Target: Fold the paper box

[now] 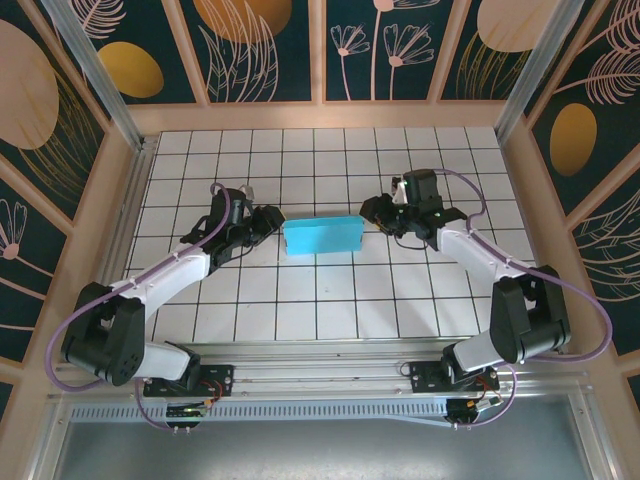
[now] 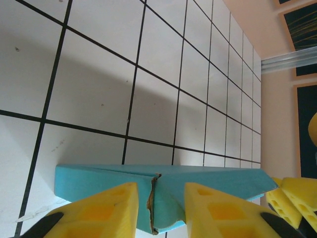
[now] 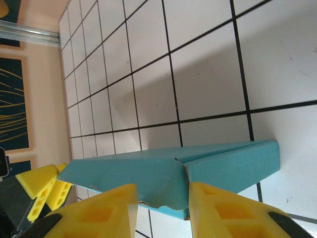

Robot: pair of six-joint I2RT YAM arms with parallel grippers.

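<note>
Patterned wall panels (image 1: pixel 260 45), dark teal with gold discs and pale leaf outlines in peach frames, close in the paper box (image 1: pixel 321 237) on its far side and both flanks.

Counter (image 1: pixel 330 300): white tiles with black grid lines, spreading out on every side of the box. The box stands upright near mid-counter, a teal side facing the near edge, long axis left to right. A metal rail (image 1: pixel 320 360) runs along the counter edge on the near side of the box.

Left arm (image 1: pixel 170 272) reaches in from the near left toward the box's left end. Right arm (image 1: pixel 490 262) reaches from the near right toward its right end. A purple cable (image 1: pixel 600 320) loops off the right arm, well away from the box.

Left claw (image 1: pixel 268 222) sits at the box's left end and right claw (image 1: pixel 372 212) at its right end. From above, contact can't be judged.

Left wrist view: the left claw's yellow fingers (image 2: pixel 106 208) stand apart, with teal card showing in the gap. Nothing is pinched, so the jaws are parted. A frayed brownish seam (image 2: pixel 151 198) on that end of the box falls inside the gap. Yellow fingertips of the other claw show past the box's far corner.

Right wrist view: yellow fingers (image 3: pixel 223 208) are likewise spread, so this claw is parted too. The box's right end lies across the gap, not clamped. A ragged card edge (image 3: pixel 171 201) sits between the fingers.
</note>
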